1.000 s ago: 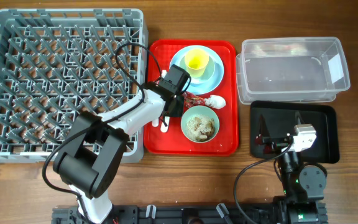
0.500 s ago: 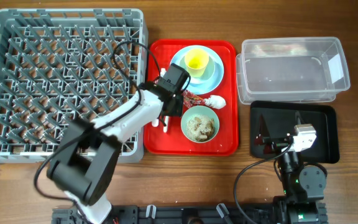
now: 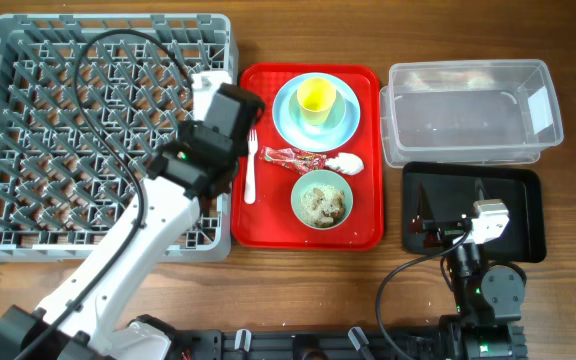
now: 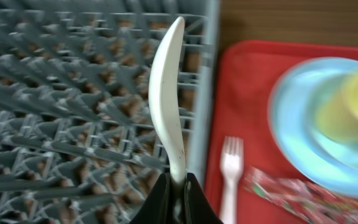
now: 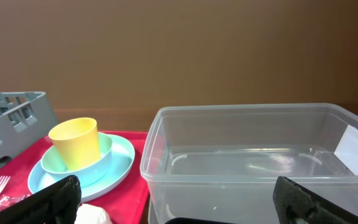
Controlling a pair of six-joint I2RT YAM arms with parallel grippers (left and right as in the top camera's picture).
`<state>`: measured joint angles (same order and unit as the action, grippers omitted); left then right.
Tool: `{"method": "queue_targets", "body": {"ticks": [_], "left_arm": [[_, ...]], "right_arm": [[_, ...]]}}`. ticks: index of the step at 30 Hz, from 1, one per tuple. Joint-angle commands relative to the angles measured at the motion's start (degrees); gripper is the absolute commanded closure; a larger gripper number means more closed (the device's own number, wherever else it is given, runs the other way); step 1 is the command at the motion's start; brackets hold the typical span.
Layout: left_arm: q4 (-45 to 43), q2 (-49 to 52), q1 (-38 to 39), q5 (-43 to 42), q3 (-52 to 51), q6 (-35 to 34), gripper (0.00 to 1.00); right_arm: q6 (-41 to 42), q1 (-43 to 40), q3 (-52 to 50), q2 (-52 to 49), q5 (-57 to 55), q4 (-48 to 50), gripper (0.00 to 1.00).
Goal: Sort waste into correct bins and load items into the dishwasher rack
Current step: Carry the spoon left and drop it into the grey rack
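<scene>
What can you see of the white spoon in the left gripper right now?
The spoon looks like smooth white plastic. The left wrist view shows it edge-on, as a slim curved blade. The left gripper is shut on its handle end, and the bowl end points away. It hangs over the right edge of the grey rack, beside the red tray, apparently touching only the gripper.

A flat red tray lies on the brown wooden surface, near its middle.

Rack left of tray, fork on tray, tub right
</scene>
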<state>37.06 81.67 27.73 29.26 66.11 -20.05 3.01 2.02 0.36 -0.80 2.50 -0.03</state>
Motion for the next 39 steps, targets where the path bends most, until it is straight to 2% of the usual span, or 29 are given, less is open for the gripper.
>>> {"method": "queue_targets", "body": {"ticks": [1, 9, 13, 16, 18, 26, 33, 38, 39], "left_arm": [[-0.55, 3.98, -4.11, 2.71, -1.29, -0.35, 0.96], [-2.47, 9.20, -6.10, 2.67, -1.29, -0.33, 0.96], [-3.37, 9.53, -6.10, -2.08, -1.29, 0.35, 0.96], [-3.89, 9.53, -6.10, -8.59, -1.29, 8.02, 0.96], [-4.09, 9.53, -6.10, -9.53, -1.29, 10.64, 0.94], [-4.31, 9.53, -7.48, -8.24, -1.29, 10.60, 0.96], [-4.55, 9.53, -7.65, -10.21, -1.29, 10.19, 0.92], [-4.48, 9.53, -7.65, -10.19, -1.29, 8.68, 0.71], [-4.48, 9.53, -7.65, -10.19, -1.29, 8.68, 0.70]], "right_arm": [[0.39, -0.28, -0.07, 0.26, -0.52, 0.17, 0.00], [0.42, -0.28, -0.07, 0.26, -0.52, 0.17, 0.00], [0.39, -0.28, -0.07, 0.26, -0.55, 0.17, 0.00], [0.37, -0.28, -0.07, 0.26, -0.52, 0.17, 0.00], [0.39, -0.28, -0.07, 0.26, -0.52, 0.17, 0.00], [0.39, -0.28, -0.07, 0.26, -0.52, 0.17, 0.00], [0.39, -0.28, -0.07, 0.26, -0.52, 0.17, 0.00], [0.39, -0.28, -0.07, 0.26, -0.52, 0.17, 0.00], [0.39, -0.28, -0.07, 0.26, -0.52, 0.17, 0.00]]}}
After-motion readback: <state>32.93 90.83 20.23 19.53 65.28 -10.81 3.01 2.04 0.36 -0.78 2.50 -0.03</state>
